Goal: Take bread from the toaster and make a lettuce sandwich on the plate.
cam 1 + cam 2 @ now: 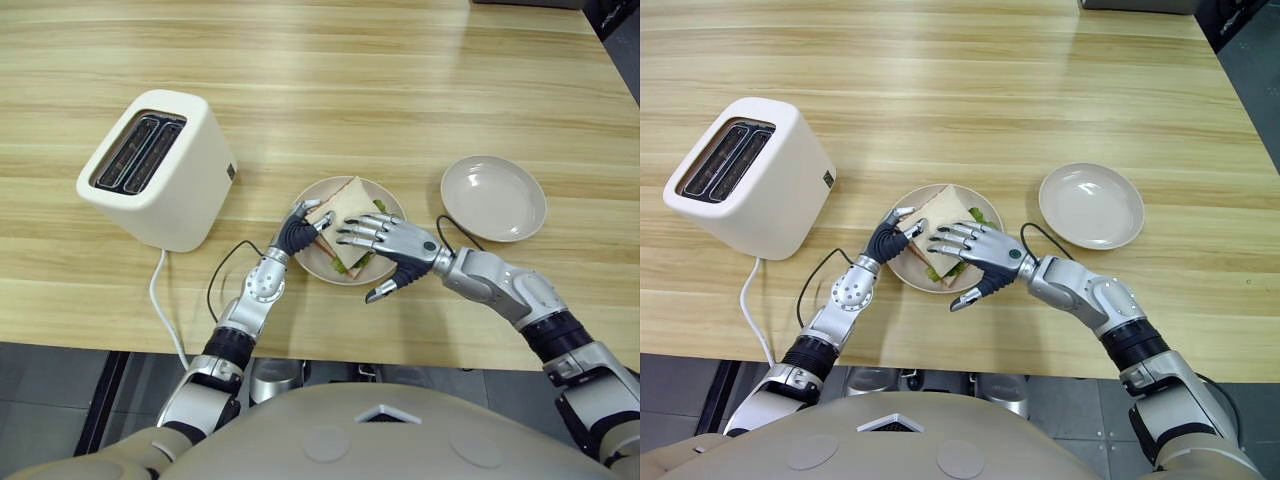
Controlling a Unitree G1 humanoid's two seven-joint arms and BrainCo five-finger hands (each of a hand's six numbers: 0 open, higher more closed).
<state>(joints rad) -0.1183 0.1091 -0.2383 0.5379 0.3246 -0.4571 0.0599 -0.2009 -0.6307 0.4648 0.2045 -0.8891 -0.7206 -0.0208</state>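
A cream toaster (155,170) stands at the left, and I see no bread in its two slots. The beige plate (322,190) in the middle holds a sandwich: a top bread slice (347,204) with green lettuce (381,207) poking out at its edges. My left hand (296,233) is at the plate's left side, fingers curled onto the slice's left corner. My right hand (392,245) lies over the near right part of the sandwich with fingers spread, hiding that part.
A second, empty plate (493,197) sits to the right of the sandwich plate. The toaster's white cord (160,300) runs off the table's front edge, and a dark cable (222,270) loops beside my left wrist. Bare wooden table (400,80) stretches behind.
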